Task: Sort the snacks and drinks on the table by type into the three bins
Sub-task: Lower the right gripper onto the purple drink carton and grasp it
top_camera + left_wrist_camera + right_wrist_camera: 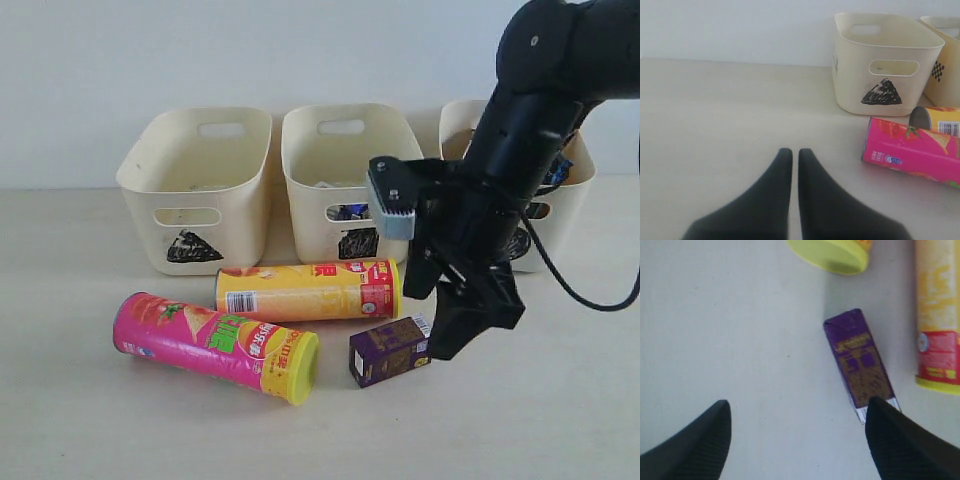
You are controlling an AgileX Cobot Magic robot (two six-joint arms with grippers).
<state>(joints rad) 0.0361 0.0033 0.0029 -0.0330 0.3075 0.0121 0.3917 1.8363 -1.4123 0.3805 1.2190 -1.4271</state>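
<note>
A dark purple carton (390, 350) (858, 357) lies flat on the table (120, 420), in front of the yellow chip tube (310, 290) (937, 315). The pink tube (215, 345) (912, 155) lies to its left, its yellow lid (832, 255) towards the carton. My right gripper (425, 322) (799, 402) hangs open well above the table, one finger above the carton's white end and nothing between the fingers. The left gripper (791, 152) is shut and empty, well above bare table left of the tubes. It does not show in the exterior view.
Three cream bins stand along the back: the triangle bin (195, 185) (885, 60), the middle bin (345, 180) with something blue behind its slot, and the right bin (578, 170), mostly hidden by my right arm. A wall rises behind them.
</note>
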